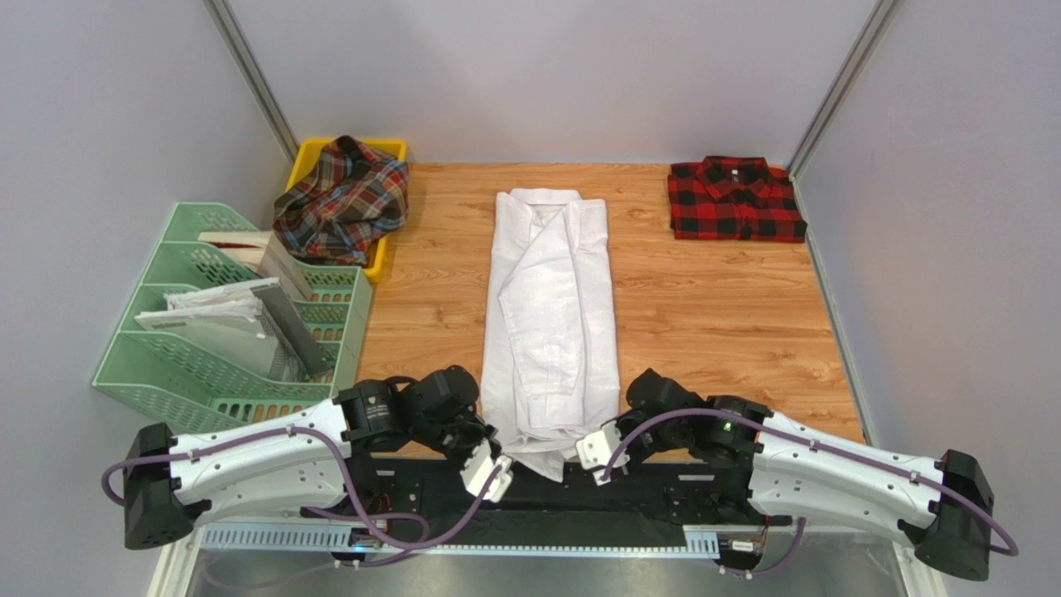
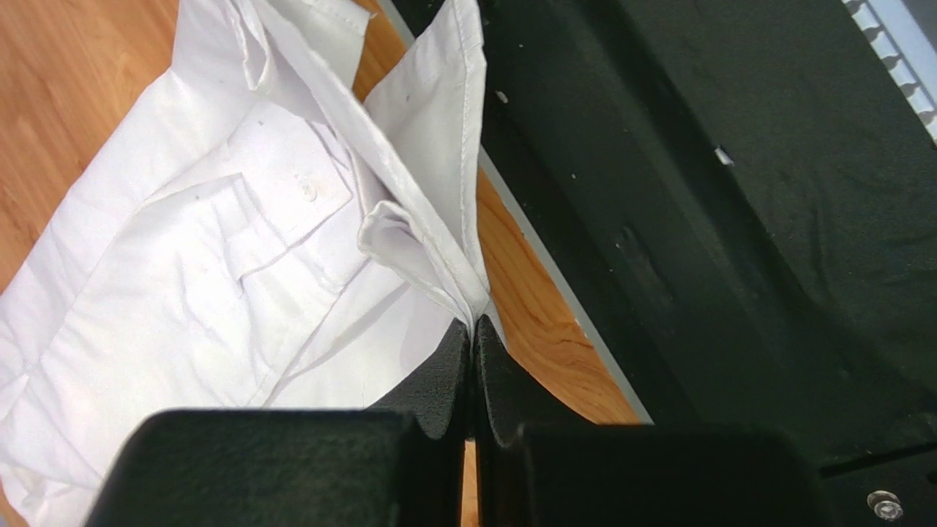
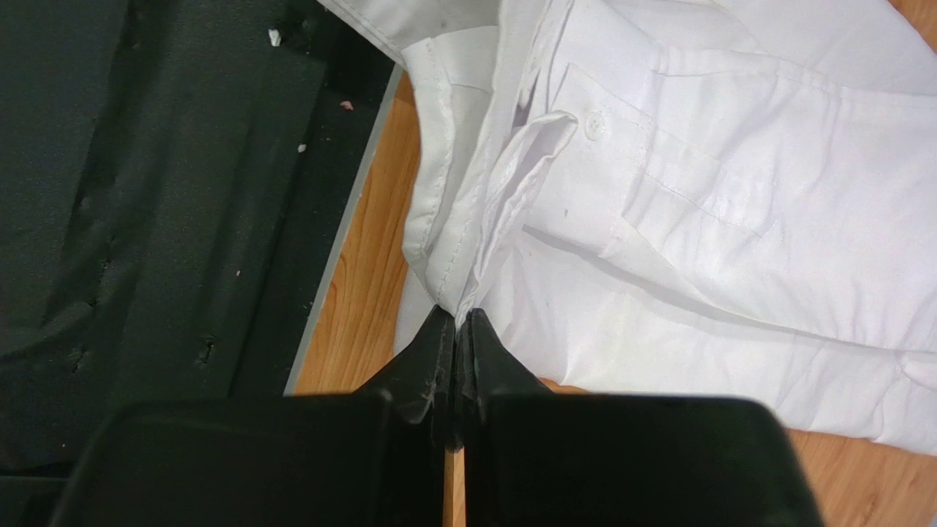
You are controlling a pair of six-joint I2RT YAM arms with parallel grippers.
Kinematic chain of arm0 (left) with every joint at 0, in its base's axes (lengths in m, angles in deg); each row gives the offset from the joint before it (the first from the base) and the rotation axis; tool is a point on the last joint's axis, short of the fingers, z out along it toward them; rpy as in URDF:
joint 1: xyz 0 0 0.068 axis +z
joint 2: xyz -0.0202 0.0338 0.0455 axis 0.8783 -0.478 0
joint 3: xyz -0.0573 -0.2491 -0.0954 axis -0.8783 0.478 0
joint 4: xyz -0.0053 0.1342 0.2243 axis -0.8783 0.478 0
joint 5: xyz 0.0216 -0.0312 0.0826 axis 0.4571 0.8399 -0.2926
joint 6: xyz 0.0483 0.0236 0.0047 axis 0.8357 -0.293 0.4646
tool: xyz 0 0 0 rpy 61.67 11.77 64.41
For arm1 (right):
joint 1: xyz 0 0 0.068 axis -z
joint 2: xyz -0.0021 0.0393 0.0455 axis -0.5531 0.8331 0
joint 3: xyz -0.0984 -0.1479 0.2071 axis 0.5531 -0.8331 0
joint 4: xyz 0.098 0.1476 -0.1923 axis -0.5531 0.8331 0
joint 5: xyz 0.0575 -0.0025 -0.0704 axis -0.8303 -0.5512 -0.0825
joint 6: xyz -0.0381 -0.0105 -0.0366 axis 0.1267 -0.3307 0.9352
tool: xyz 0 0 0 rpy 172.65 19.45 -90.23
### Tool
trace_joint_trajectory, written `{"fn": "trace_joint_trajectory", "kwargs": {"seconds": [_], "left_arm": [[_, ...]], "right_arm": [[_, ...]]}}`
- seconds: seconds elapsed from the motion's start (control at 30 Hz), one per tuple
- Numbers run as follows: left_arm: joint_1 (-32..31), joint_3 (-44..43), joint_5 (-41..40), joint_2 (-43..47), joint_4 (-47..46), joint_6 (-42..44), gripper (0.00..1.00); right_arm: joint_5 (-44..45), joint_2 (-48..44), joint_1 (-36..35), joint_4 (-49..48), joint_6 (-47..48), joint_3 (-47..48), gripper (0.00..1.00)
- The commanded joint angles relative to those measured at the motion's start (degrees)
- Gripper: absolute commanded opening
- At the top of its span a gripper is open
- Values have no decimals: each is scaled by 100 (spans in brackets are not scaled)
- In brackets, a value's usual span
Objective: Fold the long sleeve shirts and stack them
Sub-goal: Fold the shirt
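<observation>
Wood-grain table (image 1: 722, 336) stretches away from both claws. Down its middle lies the white shirt (image 1: 551, 311), already narrowed to a long strip. Its hem end sits right at the claws and its collar end lies far out ahead of them. That lengthwise lie looks deliberate: it sets up the hem to be carried forward over the body for the next fold.

Far ahead and out to the side of the left claw (image 2: 473, 329), the tartan shirt (image 1: 343, 199) is heaped loose in a yellow bin (image 1: 381, 255). It is not yet folded and looks to be waiting its turn. Far ahead of the right claw (image 3: 456, 318), off in the corner, the red-and-black checked shirt (image 1: 735, 199) rests as a neat square, likely the base of the stack.

Now the claws themselves. The left one is pinched tight on the white shirt's near hem corner, with cloth bunching up out of its tips. The right one is clamped the same way on the other corner. One grip per corner should keep the edge level when it lifts. The thin cloth may sag between them.
</observation>
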Motion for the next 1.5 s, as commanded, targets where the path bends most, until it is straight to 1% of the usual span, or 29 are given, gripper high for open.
{"fn": "trace_joint_trajectory", "kwargs": {"seconds": [0.0, 0.07, 0.1, 0.17, 0.2, 0.23, 0.3, 0.33, 0.4, 0.43, 0.5, 0.53, 0.57, 0.63, 0.67, 0.73, 0.8, 0.9, 1.0, 1.1, 1.13, 1.2, 1.23, 1.27, 1.3, 1.33, 1.4, 1.43, 1.47], "left_arm": [[161, -315, 155, -154, 76, 55, 0], [266, -376, 207, -207, 32, 134, 0], [345, -420, 225, -224, -30, 221, 0], [827, -743, 435, -451, -13, 371, 0], [1038, -920, 532, -592, 40, 485, 0], [1475, -1104, 733, -768, 92, 581, 0], [1873, -1728, 875, -1400, 163, 862, 0], [2284, -1930, 1058, -1629, 146, 925, 0], [2620, -2607, 1174, -2428, 154, 1178, 0], [2935, -2835, 1261, -2709, 128, 1241, 0], [3253, -3530, 1341, -3562, 67, 1442, 0], [3507, -3776, 1367, -3852, 84, 1522, 0], [3614, -4239, 1376, -4411, 110, 1584, 0], [3903, -4716, 1420, -5211, 233, 1620, 0], [3983, -5119, 1438, -5443, 294, 1619, 0], [4142, -5420, 1464, -5926, 330, 1620, 0], [4212, -5615, 1499, -6104, 339, 1689, 0], [4230, -5545, 1429, -6236, 339, 1838, 0], [4239, -5369, 1350, -6280, 216, 1787, 0], [4265, -5334, 1228, -6350, -38, 1454, 0], [4283, -5386, 1201, -6403, -82, 1374, 0], [4335, -5465, 1044, -6447, -57, 1224, 2], [4353, -5561, 973, -6465, -48, 1154, 8], [4388, -5649, 937, -6447, 83, 988, 16], [4493, -5729, 928, -6404, 84, 813, 29], [4564, -5842, 937, -6229, 23, 550, 34], [4835, -5975, 998, -6026, -91, -259, 45], [4915, -6010, 981, -5764, -135, -566, 46], [4994, -5984, 955, -5623, -284, -1352, 47]], "right_arm": [[48, 70, 86, -102, -135, 261, 0], [30, 140, 164, -164, -31, 322, 0], [-31, 176, 382, -243, 48, 375, 0], [-302, 298, 839, -305, 399, 690, 0], [-608, 586, 1381, -314, 549, 875, 0], [-724, 754, 1639, -305, 663, 1042, 0], [-1066, 1385, 2331, -340, 1103, 1576, 0], [-1181, 1650, 2536, -366, 1217, 1736, 0], [-1471, 2107, 3062, -506, 1498, 2306, 0], [-1577, 2675, 3222, -559, 1613, 2535, 0], [-1770, 3231, 3651, -700, 1806, 2914, 0], [-1832, 3739, 3776, -727, 1851, 3342, 0], [-1877, 4040, 3882, -753, 1921, 3529, 0], [-1947, 4515, 4102, -867, 2000, 4003, 0], [-1947, 4996, 4189, -894, 2044, 4171, 0], [-1974, 5386, 4243, -938, 2044, 4409, 0], [-1956, 5756, 4269, -1060, 2010, 4594, 0], [-1956, 5994, 4278, -1192, 1939, 4630, 0], [-1965, 6082, 4278, -1368, 1825, 4533, 0], [-1869, 6126, 4278, -1658, 1615, 4454, 0], [-1807, 6135, 4269, -1780, 1448, 4454, 5], [-1588, 6161, 4287, -1913, 1062, 4654, 25], [-1526, 6135, 4296, -1905, 947, 4717, 42], [-1447, 6074, 4331, -1887, 867, 4761, 50], [-1307, 5986, 4348, -1887, 693, 4779, 59], [-1262, 5768, 4383, -1887, 586, 4823, 66], [-1227, 5521, 4550, -1765, 279, 4928, 67], [-1279, 5320, 4620, -1660, -236, 5129, 68], [-1358, 5239, 4795, -1337, -528, 5235, 68]]}}
